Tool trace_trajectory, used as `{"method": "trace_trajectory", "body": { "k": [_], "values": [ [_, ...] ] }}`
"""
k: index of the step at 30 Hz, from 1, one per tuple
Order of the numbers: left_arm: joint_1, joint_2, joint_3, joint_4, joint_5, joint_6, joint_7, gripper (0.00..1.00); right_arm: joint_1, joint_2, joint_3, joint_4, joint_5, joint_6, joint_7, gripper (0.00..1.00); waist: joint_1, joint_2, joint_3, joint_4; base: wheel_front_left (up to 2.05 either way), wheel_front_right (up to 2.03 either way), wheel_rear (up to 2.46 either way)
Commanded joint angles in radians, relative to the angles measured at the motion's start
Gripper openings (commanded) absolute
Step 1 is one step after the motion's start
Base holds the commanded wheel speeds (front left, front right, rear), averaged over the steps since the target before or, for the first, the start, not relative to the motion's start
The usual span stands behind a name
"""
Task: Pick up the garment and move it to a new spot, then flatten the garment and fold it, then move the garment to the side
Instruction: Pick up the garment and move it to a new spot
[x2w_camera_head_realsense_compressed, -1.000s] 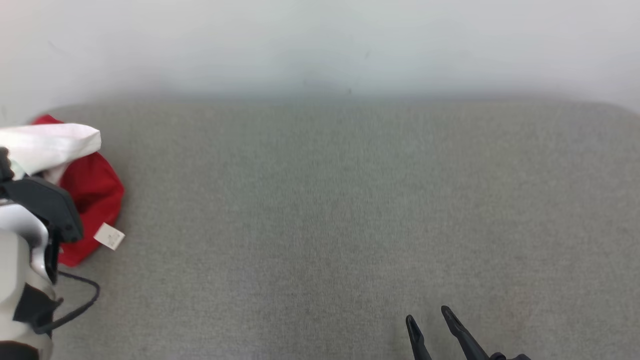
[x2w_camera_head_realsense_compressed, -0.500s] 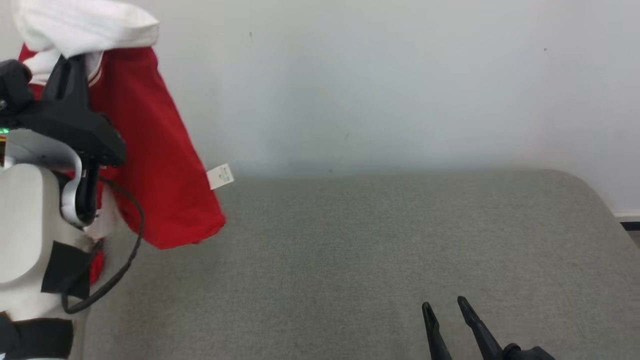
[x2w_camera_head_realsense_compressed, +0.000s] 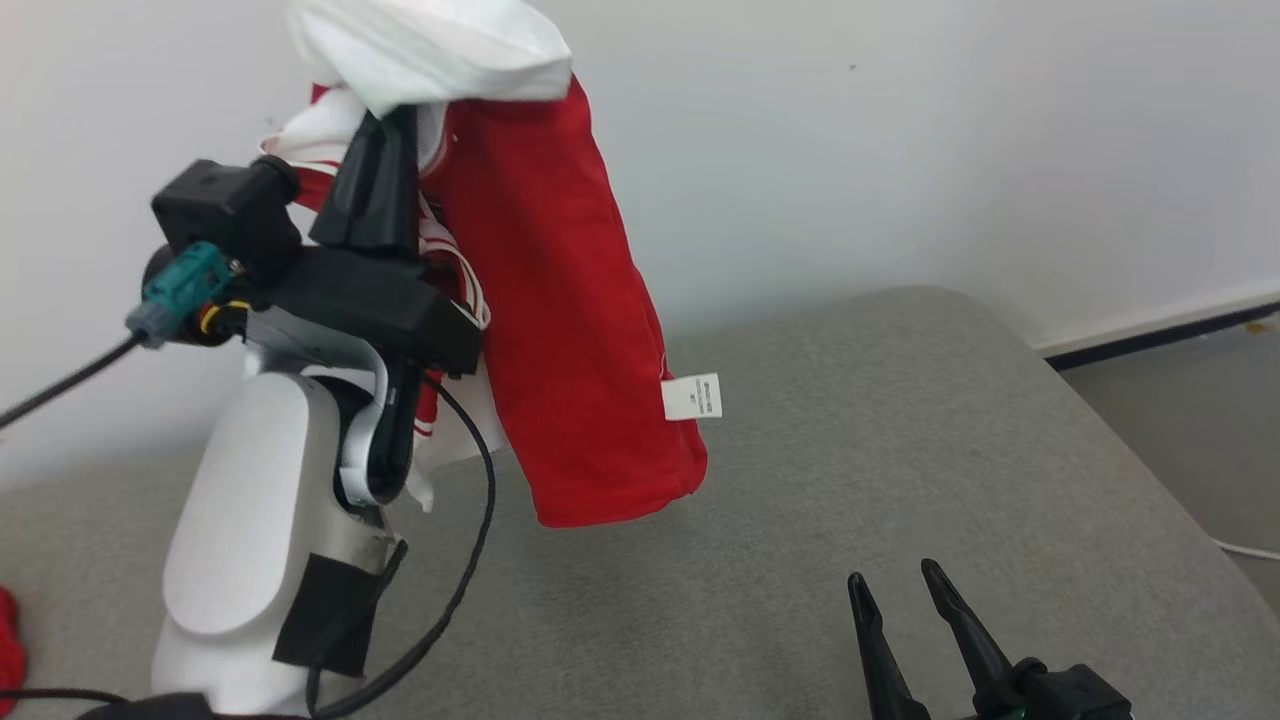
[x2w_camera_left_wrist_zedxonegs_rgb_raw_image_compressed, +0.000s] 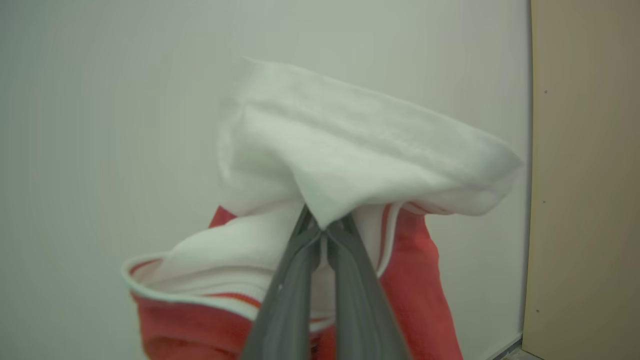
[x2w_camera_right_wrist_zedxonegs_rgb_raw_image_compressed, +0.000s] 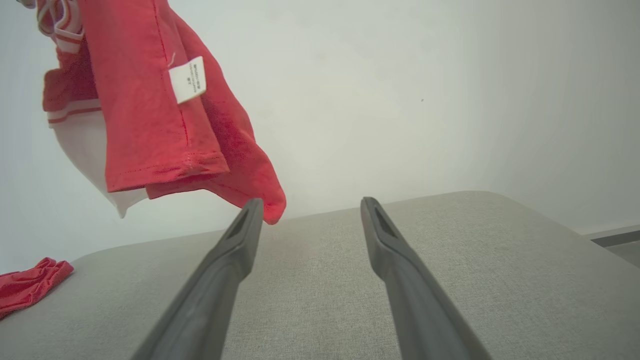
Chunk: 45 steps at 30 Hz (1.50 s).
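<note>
Garment (x2w_camera_head_realsense_compressed: 580, 330), red with white parts, hangs in the air from the left pincer (x2w_camera_head_realsense_compressed: 390, 120), whose two fingers are pressed together on a bunch of its white fabric. A white fold flops over the fingertips. The red body drapes down beside and below that pincer, above the grey desk (x2w_camera_head_realsense_compressed: 900, 450). A white label (x2w_camera_head_realsense_compressed: 692, 397) sticks out at its edge on the side toward the right pincer (x2w_camera_head_realsense_compressed: 895, 575). The right pincer sits low over the desk with its fingers spread and nothing between them. The garment's hem hangs ahead of it, up and to its left. A second red cloth (x2w_camera_right_wrist_zedxonegs_rgb_raw_image_compressed: 30, 282) lies on the desk well off to that pincer's left. A black cable (x2w_camera_head_realsense_compressed: 470, 560) loops below the left pincer's wrist.
</note>
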Motion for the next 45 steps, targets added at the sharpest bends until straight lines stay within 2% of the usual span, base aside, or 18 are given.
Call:
{"method": "trace_trajectory", "body": {
  "k": [1,7,14,15,16,17,22,25,29,33,37,38,45],
  "values": [
    [0.027,-0.004,-0.011,-0.003,0.001,0.008,-0.011,0.0,-0.007,0.0,0.0,-0.006,-0.005,-0.002,0.002,1.0,0.0001,0.0001,0.056,-0.109,0.0,0.0,0.0],
    [0.117,-0.016,-0.091,0.049,-0.014,0.028,-0.034,0.0,-0.015,0.001,-0.005,-0.016,-0.002,-0.002,0.005,1.0,0.0001,0.0001,0.116,-0.169,0.0,0.0,0.0],
    [0.224,-0.019,-0.16,0.29,-0.006,0.059,-0.082,0.0,-0.027,0.001,0.013,-0.007,0.021,-0.002,-0.01,1.0,0.0001,0.0001,0.155,-0.194,0.0,0.0,0.0],
    [0.237,-0.019,-0.165,0.333,-0.016,0.061,-0.084,0.18,-0.029,0.001,0.018,-0.004,0.024,-0.002,-0.011,1.0,0.0001,0.0001,0.158,-0.194,0.0,0.0,0.0],
    [0.245,-0.019,-0.175,0.365,-0.024,0.053,-0.091,0.95,-0.03,0.001,0.021,0.0,0.027,-0.002,-0.012,1.0,0.0001,0.0001,0.16,-0.192,0.0,0.0,0.0],
    [0.251,-0.02,-0.181,0.399,-0.041,0.049,-0.1,1.0,-0.031,0.001,0.023,0.004,0.031,-0.002,-0.013,1.0,0.0001,0.0001,0.162,-0.189,0.0,0.0,0.0],
    [0.294,-0.02,-0.268,0.498,-0.103,0.02,-0.147,1.0,-0.029,0.001,0.026,0.023,0.036,-0.002,-0.021,1.0,0.0001,0.0001,0.151,-0.154,0.0,0.0,0.0],
    [0.317,-0.019,-0.272,0.503,-0.173,0.018,-0.198,1.0,-0.025,0.001,0.023,0.032,0.035,-0.002,-0.023,1.0,0.0001,0.0001,0.132,-0.126,0.0,0.0,0.0],
    [0.346,-0.021,-0.257,0.468,-0.193,0.032,-0.233,1.0,-0.011,0.0,0.011,0.041,0.036,-0.002,-0.025,1.0,0.0001,0.0001,0.107,-0.096,0.0,0.0,0.0],
    [0.429,-0.008,-0.19,0.302,-0.143,0.036,-0.239,1.0,0.009,0.001,-0.01,0.048,0.043,-0.002,-0.029,1.0,0.0001,0.0001,0.077,-0.051,0.0,0.0,0.0],
    [0.572,-0.002,-0.086,0.068,-0.061,0.02,-0.238,1.0,0.023,0.001,-0.022,0.049,0.046,-0.002,-0.038,1.0,0.0001,0.0001,0.057,-0.006,0.0,0.0,0.0],
    [0.65,0.0,-0.036,-0.032,-0.023,0.009,-0.239,1.0,0.03,0.0,-0.027,0.055,0.047,-0.002,-0.044,1.0,0.0001,0.0001,0.051,0.014,0.0,0.0,0.0],
    [0.853,0.02,0.11,-0.197,0.105,-0.011,-0.239,1.0,0.048,-0.033,-0.005,0.076,0.024,-0.002,-0.051,1.0,0.0001,0.0001,0.027,0.079,0.0,0.0,0.0]
  ]
}}
